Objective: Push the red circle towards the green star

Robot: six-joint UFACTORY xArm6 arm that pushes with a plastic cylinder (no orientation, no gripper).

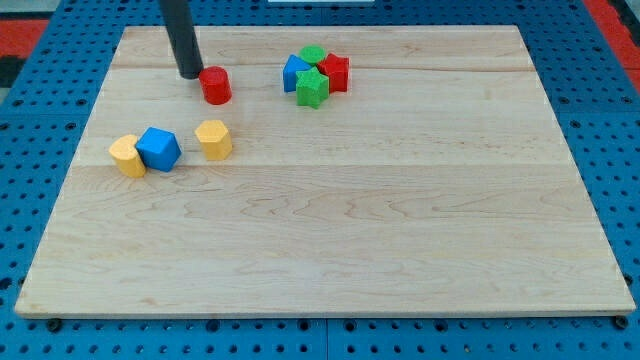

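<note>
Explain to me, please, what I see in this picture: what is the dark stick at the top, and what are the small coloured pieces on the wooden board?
The dark stick is the end of a robot arm. It has no hand; its lower end, my tip, only slides over the wooden board and pushes blocks. Nothing is held. There is one camera, looking down at the board from the front.

My tip stands just at the view's left of the red circle, very close to it. Further to the view's right is a tight cluster: the green star, a blue block, a red block and another green block. At the view's left lie two yellow blocks and a blue block between them.
</note>
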